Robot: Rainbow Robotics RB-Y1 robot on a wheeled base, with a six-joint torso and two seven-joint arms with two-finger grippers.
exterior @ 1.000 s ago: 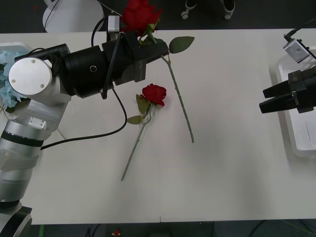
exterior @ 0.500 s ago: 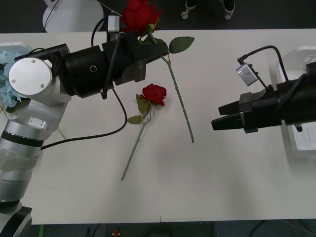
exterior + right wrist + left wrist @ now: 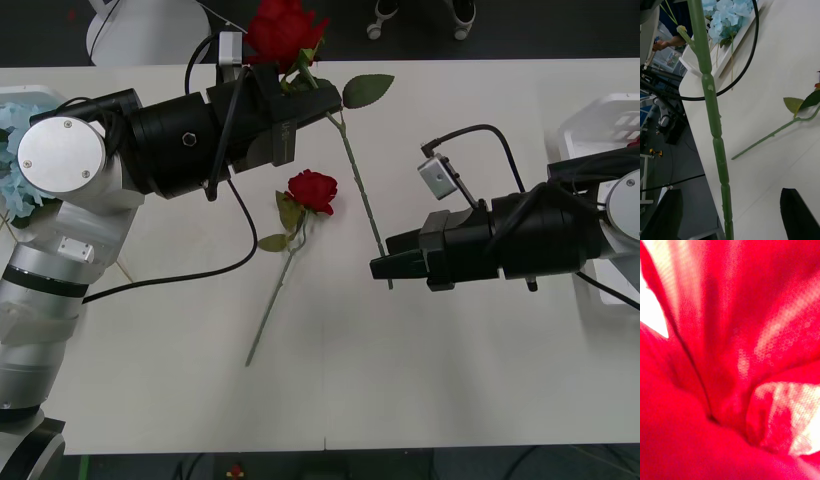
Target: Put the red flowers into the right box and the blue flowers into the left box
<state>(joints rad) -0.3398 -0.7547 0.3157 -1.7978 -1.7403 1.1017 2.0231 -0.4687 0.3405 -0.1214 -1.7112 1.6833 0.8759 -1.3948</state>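
**Two claws, one rose stem**

Up at the far edge of the white surface (image 3: 470,380), left claw (image 3: 300,95) clamped on a red rose (image 3: 283,28) just under the head, bloom poking past the surface's far rim, long green stem (image 3: 362,195) running back toward the near side with a leaf (image 3: 367,89) off to one side. Nothing but red petals (image 3: 730,360) pressed right up against the left wrist camera.

Over from the right, right claw (image 3: 388,265) well above the surface, black fingers parted, tips right at the lower end of that same stem. Stem (image 3: 713,123) sitting between the spread fingers (image 3: 799,213) in the right wrist view, no squeeze on it — whether anything touches, cannot tell.

Second red rose (image 3: 312,190) lying flat mid-surface between the two arms, head toward the far side, stem (image 3: 272,305) angling toward the near edge, well apart from either claw.

Left box (image 3: 30,92) at the far left edge behind the left arm, pale blue flowers (image 3: 18,165) inside it; same blue clusters (image 3: 724,17) in the right wrist view. Right box (image 3: 600,118) at the far right edge, mostly hidden behind the right arm; contents not readable.
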